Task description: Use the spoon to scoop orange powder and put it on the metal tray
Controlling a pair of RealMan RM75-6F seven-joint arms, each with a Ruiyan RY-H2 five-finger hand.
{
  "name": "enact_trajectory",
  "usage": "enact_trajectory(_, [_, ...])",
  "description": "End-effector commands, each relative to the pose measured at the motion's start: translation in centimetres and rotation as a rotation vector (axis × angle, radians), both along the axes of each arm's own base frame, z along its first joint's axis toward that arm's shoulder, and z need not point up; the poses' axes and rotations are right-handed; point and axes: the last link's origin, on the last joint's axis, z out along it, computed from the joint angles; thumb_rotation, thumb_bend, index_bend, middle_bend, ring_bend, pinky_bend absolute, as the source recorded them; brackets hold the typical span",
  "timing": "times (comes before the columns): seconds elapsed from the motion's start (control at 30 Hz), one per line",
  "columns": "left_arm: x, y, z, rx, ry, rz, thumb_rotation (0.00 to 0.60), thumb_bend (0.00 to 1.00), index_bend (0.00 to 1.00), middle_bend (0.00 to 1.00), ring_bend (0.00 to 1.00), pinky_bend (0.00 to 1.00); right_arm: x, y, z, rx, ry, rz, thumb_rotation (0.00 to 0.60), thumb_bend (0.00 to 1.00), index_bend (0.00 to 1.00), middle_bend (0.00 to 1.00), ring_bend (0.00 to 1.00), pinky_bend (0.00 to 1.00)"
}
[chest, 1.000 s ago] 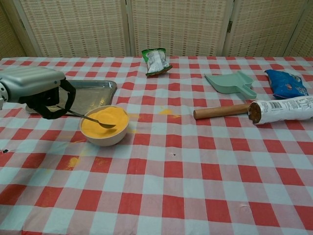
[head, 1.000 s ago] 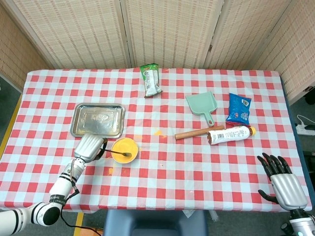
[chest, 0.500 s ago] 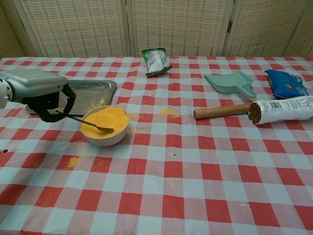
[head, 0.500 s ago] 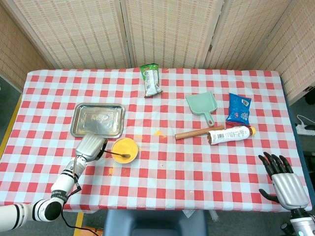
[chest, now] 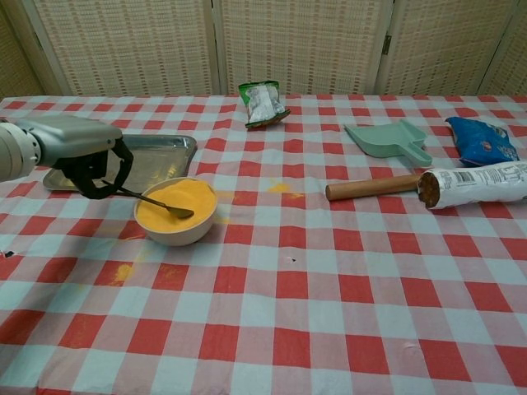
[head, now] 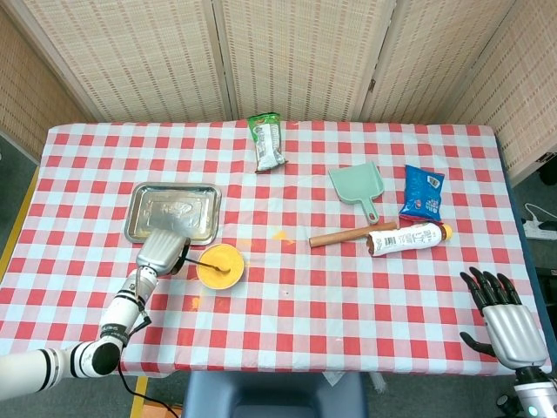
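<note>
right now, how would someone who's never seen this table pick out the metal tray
Start at the red-and-white checked tablecloth and go to its left side. There lies the flat rectangular silver metal tray, just behind the round bowl of orange powder. It is the only shiny, bare-metal dish there.

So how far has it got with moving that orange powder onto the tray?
Early on. The left robot hand already holds the metal spoon, whose tip sits in the orange powder filling the round bowl. The rectangular metal tray shows no orange powder yet. Left: lift a scoop, carry it over and tip it out. The right robot hand hangs idle at the table's edge.
</note>
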Motion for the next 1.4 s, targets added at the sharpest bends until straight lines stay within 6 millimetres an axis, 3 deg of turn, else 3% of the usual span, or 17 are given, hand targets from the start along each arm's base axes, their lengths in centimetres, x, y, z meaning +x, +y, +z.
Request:
enact_trajectory(0.03, [0.1, 0.4, 0.0, 0.005, -0.019, 0.011, 0.600, 0.62, 1.00, 1.00, 1.00, 1.00, -0.1, -0.1, 0.0, 0.000, 0.001, -0.003, 0.600, 0.10, 0.00, 0.00, 0.00, 0.00])
enact_trajectory(0.4, [0.8, 0.9, 1.3, 0.028, -0.081, 0.020, 0.600, 0.62, 1.00, 1.00, 1.00, 1.00, 0.0, -0.1, 0.0, -0.001, 0.001, -0.005, 0.600, 0.10, 0.00, 0.00, 0.00, 0.00])
enact_trajectory(0.7, [0.5, -0.3, 1.5, 0.003, -0.079, 0.023, 0.600, 0.62, 1.00, 1.00, 1.00, 1.00, 0.2, 0.1, 0.0, 0.003, -0.003, 0.006, 0.600, 0.10, 0.00, 0.00, 0.00, 0.00])
enact_trajectory(1.03, [0.1, -1.7, 0.8, -0.034, -0.040, 0.019, 0.600, 0.61, 1.00, 1.00, 1.00, 1.00, 0.4, 0.5, 0.0, 0.007, -0.008, 0.020, 0.600, 0.10, 0.00, 0.00, 0.00, 0.00])
enact_trajectory(1.4, [0.0, -0.2, -0.4, -0.036, -0.032, 0.043, 0.600, 0.61, 1.00, 1.00, 1.00, 1.00, 0.2, 0.2, -0.1, 0.007, -0.001, 0.010, 0.600, 0.10, 0.00, 0.00, 0.00, 0.00])
